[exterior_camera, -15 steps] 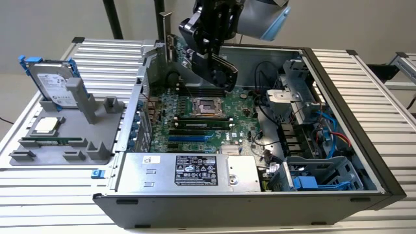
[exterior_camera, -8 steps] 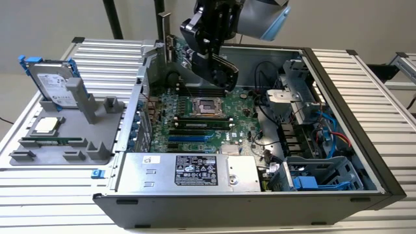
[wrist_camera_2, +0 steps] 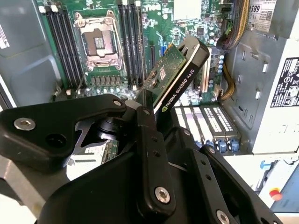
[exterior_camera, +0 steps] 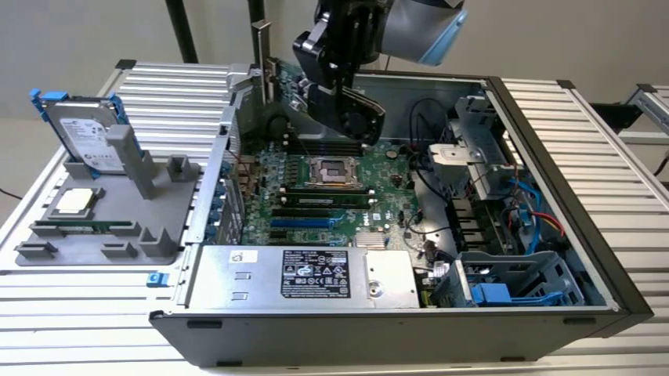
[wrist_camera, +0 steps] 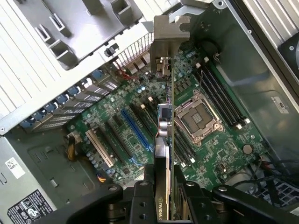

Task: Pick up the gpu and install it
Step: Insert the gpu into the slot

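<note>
Claw gripping gpu over mobo, card's base hidden by claw

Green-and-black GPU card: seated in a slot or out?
Out. The gripper holds the green-and-black GPU card in the air above the green motherboard, clear of the expansion slots.

Slatted table bears computer case, grey tray

White lettering on the gpu edge, just beyond the gripper clamping it, printed sticker on the power supply, well apart.
</note>
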`<state>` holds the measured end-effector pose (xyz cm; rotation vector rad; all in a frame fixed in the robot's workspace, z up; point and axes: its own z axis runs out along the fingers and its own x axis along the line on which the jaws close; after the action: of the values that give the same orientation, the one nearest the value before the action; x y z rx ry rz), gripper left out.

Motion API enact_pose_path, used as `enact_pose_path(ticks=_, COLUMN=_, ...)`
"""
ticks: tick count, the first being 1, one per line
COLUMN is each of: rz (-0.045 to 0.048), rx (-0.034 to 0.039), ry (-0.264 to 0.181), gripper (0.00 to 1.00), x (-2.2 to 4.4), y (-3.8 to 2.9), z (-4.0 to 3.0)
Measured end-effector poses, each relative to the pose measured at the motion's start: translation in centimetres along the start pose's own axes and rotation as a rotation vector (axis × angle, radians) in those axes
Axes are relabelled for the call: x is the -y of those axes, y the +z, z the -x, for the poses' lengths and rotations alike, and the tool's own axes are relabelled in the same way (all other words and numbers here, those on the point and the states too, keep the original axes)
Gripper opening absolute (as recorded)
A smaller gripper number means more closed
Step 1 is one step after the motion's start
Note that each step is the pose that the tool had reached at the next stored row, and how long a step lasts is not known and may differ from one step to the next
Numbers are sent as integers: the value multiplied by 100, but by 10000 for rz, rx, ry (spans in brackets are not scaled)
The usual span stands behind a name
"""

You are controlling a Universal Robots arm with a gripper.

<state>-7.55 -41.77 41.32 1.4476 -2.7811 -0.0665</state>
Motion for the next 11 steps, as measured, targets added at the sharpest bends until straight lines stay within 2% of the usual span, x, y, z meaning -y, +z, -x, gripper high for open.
enact_pose_path(ticks=6, rz=10, rx=-28, ry=-699, gripper=0, x=2, y=0, z=1)
enact_pose_path(ticks=11, rz=21, rx=-59, ry=-1479, gripper=0, x=2, y=0, z=1)
